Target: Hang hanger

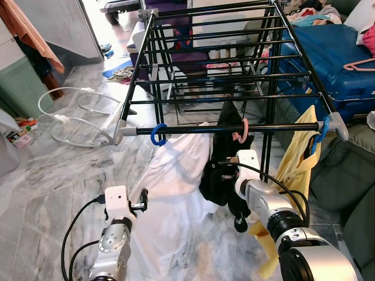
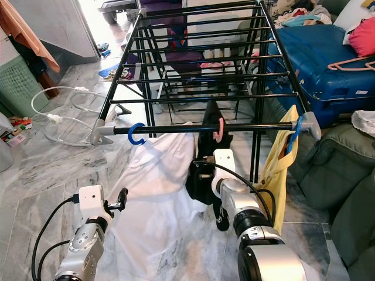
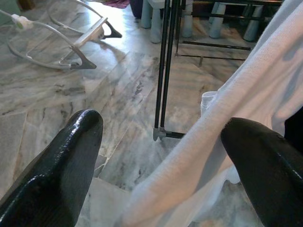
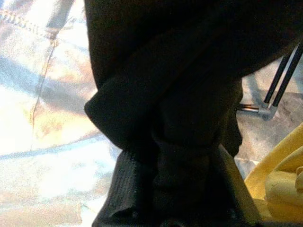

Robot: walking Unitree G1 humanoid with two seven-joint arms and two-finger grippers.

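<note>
**Three hangers on the front rail, my right hand in the black garment**

From my head, left eye: a black drying rack (image 1: 234, 58) stands on the marble floor (image 1: 53, 175). Its front rail (image 1: 199, 129) carries three hangers. A blue hook (image 1: 158, 135) holds a white garment (image 1: 176, 193) that drapes down to the floor. A pink hook (image 1: 242, 130) near the middle holds a black garment (image 1: 221, 170). A second blue hook (image 1: 320, 132) at the right end holds a yellow garment (image 1: 296, 158). My right hand (image 1: 225, 170) reaches up into the black garment just below the pink hook. My left hand (image 1: 142, 202) sits low, beside the edge of the white garment. A blue suitcase (image 1: 334, 52) lies behind the rack on the right, with a loose pink hanger (image 1: 360, 63) on top of it.

Right eye: the same scene, with a white tubular frame on the floor to the left of the rack.

Left wrist: my two black fingers (image 3: 61, 161) are spread wide apart, with a fold of the white garment running between them. I cannot tell whether it touches either one. A rack leg (image 3: 163, 71) stands on the floor beyond.

Right wrist: my fingers are buried in black cloth, so I cannot tell whether they are pressed together or spread. The white garment lies on one side and the yellow one on the other.
</note>
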